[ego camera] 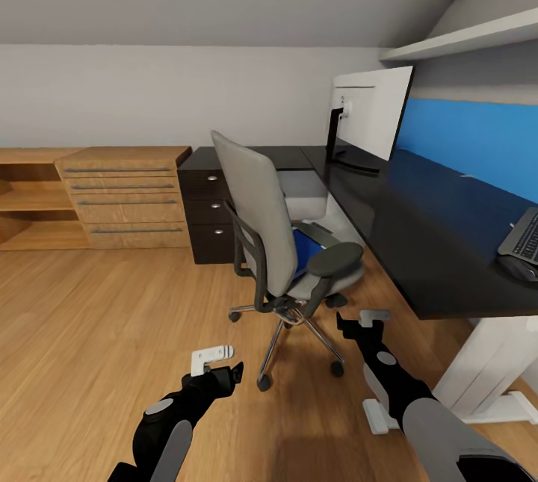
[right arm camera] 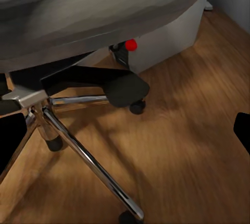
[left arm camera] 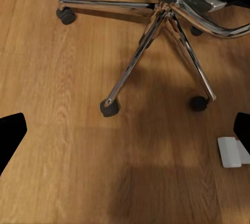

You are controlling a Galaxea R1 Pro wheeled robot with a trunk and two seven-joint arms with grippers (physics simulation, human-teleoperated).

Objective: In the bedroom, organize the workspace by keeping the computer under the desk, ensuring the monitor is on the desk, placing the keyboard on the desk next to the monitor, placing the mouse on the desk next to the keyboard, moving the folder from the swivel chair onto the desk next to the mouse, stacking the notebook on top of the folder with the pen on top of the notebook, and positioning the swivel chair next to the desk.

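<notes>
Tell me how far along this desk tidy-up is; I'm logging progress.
Done: the white-backed flat monitor and silver-framed black-key keyboard are on the glossy black desk. In hand: nothing; both hands hang open near the grey upholstered swivel chair. Left: the bright blue folder still lies on its seat.

Glossy black desk (ego camera: 418,220) carries the monitor (ego camera: 370,119) at 12 o'clock and the keyboard (ego camera: 523,235) at 3 o'clock. Plank floor (ego camera: 97,317) bears the swivel chair (ego camera: 273,228), whose seat holds the blue folder (ego camera: 302,252)
</notes>
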